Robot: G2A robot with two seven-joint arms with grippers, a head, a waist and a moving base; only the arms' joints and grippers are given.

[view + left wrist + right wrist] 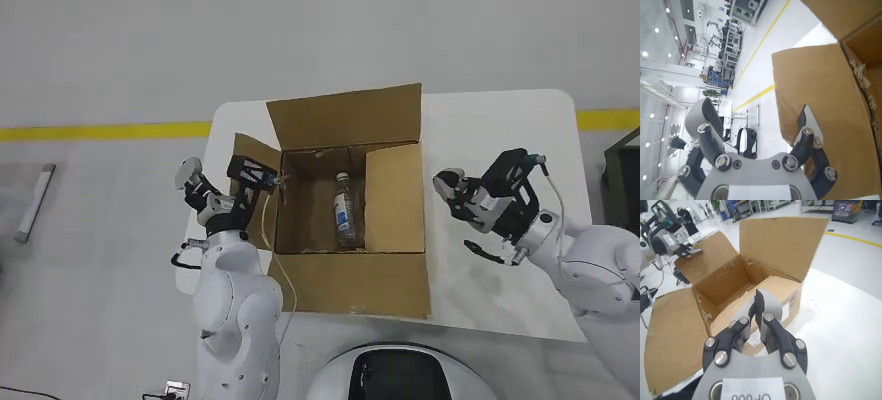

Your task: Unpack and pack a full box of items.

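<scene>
Plastic bottle (344, 210) mid-frame in cardboard box (350, 284): likely light, slick; best pinched mid-body. Left gripper (755, 106) spread at flap (819, 85); right gripper (758, 296) pressed together, empty.

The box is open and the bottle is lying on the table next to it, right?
Not quite. The box is open, but the bottle is lying inside it, on the bottom, not on the table beside it. The top view shows this.
</scene>
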